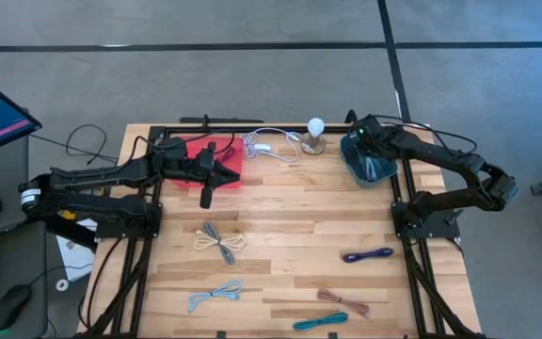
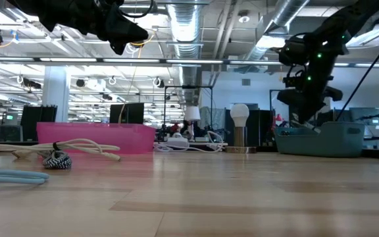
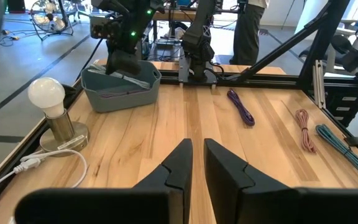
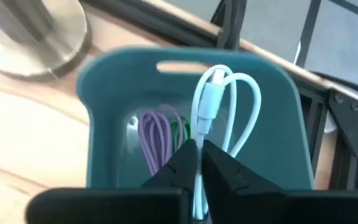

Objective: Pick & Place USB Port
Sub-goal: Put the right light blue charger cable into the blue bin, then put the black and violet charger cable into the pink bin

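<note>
My right gripper (image 4: 199,155) reaches slanting down into the teal bin (image 1: 355,166) at the table's far right and is shut on a pale blue USB cable (image 4: 211,99). A purple cable (image 4: 154,137) and a green one (image 4: 179,130) lie in the bin's bottom. My left gripper (image 3: 197,163) hangs level above the table by the pink bin (image 1: 236,161) at the far left. Its fingers are shut and hold nothing. My right gripper pinches the coiled pale blue cable between its two fingertips, at the bundle's strands (image 4: 199,138) just below the connector. The fingers come from above, slanting down into the bin. The cable's loops (image 4: 248,118) and connector stick out past the fingertips toward the bin's far wall.
A bulb lamp (image 1: 315,137) and a white cord (image 1: 269,145) stand at the far edge between the bins. Loose cables lie on the wood: beige-grey (image 1: 219,240), light blue (image 1: 215,294), purple (image 1: 367,254), brown (image 1: 343,301) and teal (image 1: 320,322).
</note>
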Controlling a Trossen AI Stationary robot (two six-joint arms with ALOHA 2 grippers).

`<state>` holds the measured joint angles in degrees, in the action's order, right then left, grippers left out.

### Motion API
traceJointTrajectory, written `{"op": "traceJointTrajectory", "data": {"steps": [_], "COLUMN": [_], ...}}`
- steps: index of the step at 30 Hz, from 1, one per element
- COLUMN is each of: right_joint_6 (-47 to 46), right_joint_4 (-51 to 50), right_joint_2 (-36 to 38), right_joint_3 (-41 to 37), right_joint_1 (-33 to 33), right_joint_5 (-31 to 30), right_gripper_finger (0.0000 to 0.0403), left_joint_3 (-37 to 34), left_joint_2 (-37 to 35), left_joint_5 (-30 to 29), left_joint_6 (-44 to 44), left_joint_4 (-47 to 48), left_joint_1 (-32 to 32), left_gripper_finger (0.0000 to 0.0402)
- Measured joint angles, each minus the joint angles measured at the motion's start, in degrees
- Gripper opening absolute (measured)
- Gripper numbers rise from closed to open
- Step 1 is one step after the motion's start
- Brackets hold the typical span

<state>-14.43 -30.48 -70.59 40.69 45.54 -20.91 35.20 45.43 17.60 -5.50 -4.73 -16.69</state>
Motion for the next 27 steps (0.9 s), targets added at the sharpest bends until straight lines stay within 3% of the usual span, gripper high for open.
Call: {"op": "traceJointTrajectory", "data": {"steps": [6,15,27], "right_joint_6": [3.6,4.5,2.9], "right_joint_4": [2.4,1.0,-16.7], "right_joint_2": [0.0,0.1,0.1], "right_joint_3": [0.0,3.0,15.0], "right_joint_1": [0.0,-1.1,-7.0], "right_joint_5": [0.0,0.6,16.7], "right_gripper_finger": [0.0051,0.0055,0.0055], "left_joint_3": [0.0,0.0,0.0], "left_joint_2": [0.0,0.0,0.0], "left_joint_5": [0.0,0.0,0.0], "left_joint_6": [0.0,0.0,0.0], "left_joint_4": [0.0,0.0,0.0], "left_joint_1": [0.0,0.0,0.0], "left_gripper_finger": [0.004,0.004,0.004]}}
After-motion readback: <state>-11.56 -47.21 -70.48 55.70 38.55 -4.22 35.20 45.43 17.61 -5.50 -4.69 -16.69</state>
